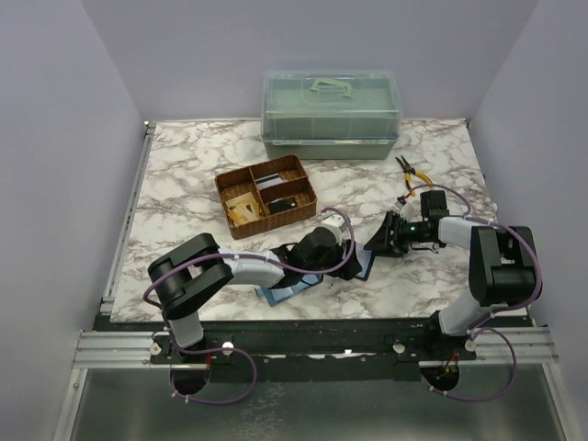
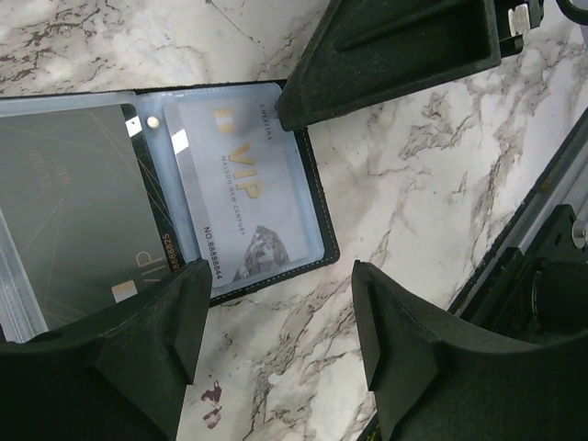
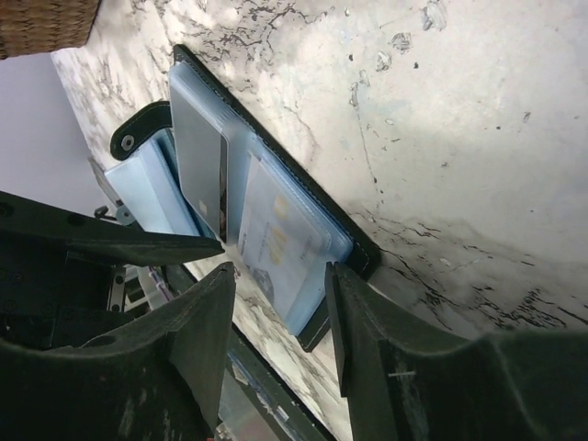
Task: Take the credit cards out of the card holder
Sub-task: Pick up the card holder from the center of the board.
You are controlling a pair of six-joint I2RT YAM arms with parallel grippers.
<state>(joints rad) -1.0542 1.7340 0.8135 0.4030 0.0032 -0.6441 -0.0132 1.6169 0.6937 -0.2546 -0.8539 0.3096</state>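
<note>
Card holder (image 3: 266,216) lies open; left hand (image 2: 280,303) and right hand (image 3: 280,289) half wide, empty; next should come pinching the VIP card (image 2: 243,197).

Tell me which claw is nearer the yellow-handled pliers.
Right. The right claw hangs below the pliers in the top view, at the card holder's right edge; the left claw lies lower and further left.

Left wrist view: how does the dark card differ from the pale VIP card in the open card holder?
The dark card is grey-black with faint gold lines; the pale VIP card is whitish with gold letters. The dark card lies picture-left, the pale VIP card picture-right. Both sit under clear plastic in the card holder.
</note>
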